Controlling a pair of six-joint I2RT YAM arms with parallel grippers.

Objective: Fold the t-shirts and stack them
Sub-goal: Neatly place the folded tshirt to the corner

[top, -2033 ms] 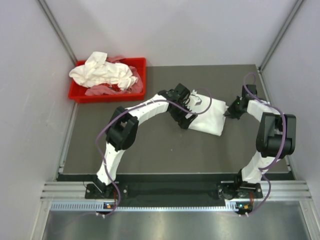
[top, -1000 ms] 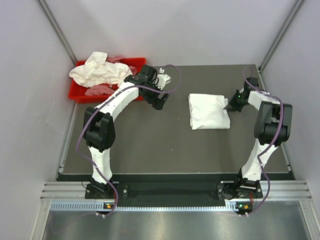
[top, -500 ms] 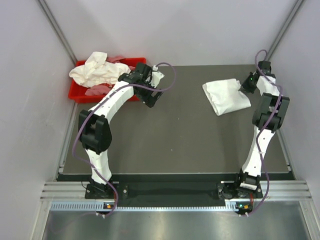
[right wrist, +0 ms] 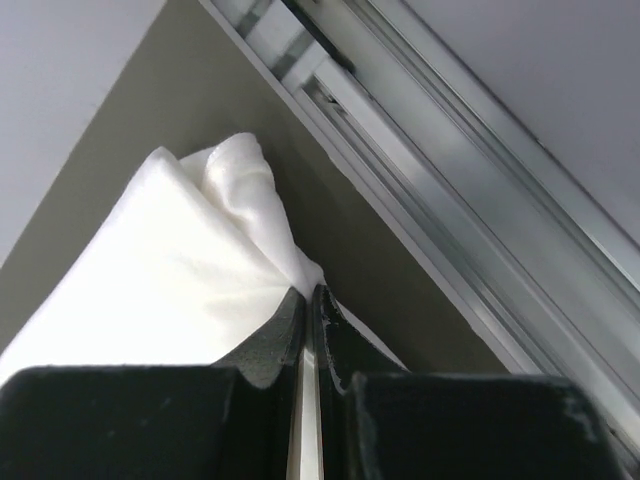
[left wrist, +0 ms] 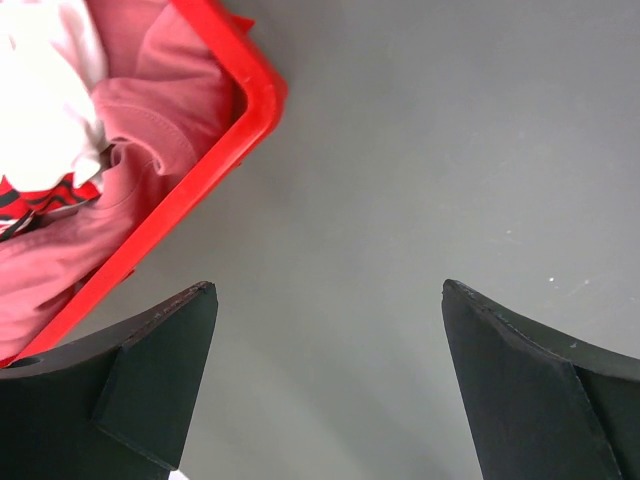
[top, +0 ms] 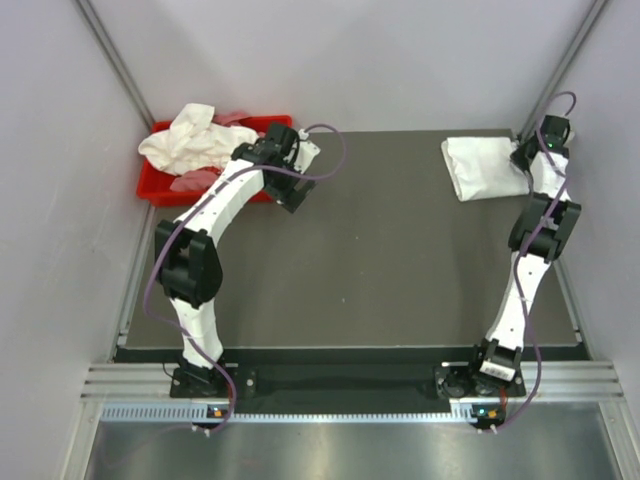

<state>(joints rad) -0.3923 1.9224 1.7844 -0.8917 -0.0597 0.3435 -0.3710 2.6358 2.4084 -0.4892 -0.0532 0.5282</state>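
The right gripper [right wrist: 310, 295], pinched shut on the folded t-shirt [top: 482, 165], has dragged it to the far right corner of the table [top: 350, 270], while the left gripper [left wrist: 330, 300] hangs wide open beside the red bin [top: 160, 192].

Probably a robot lab work cell: bare grey walls [top: 350, 60], aluminium frame rails [top: 113, 60], a dark table [top: 380, 280], robot arms [top: 215, 210] bolted to a metal base rail [top: 340, 396].
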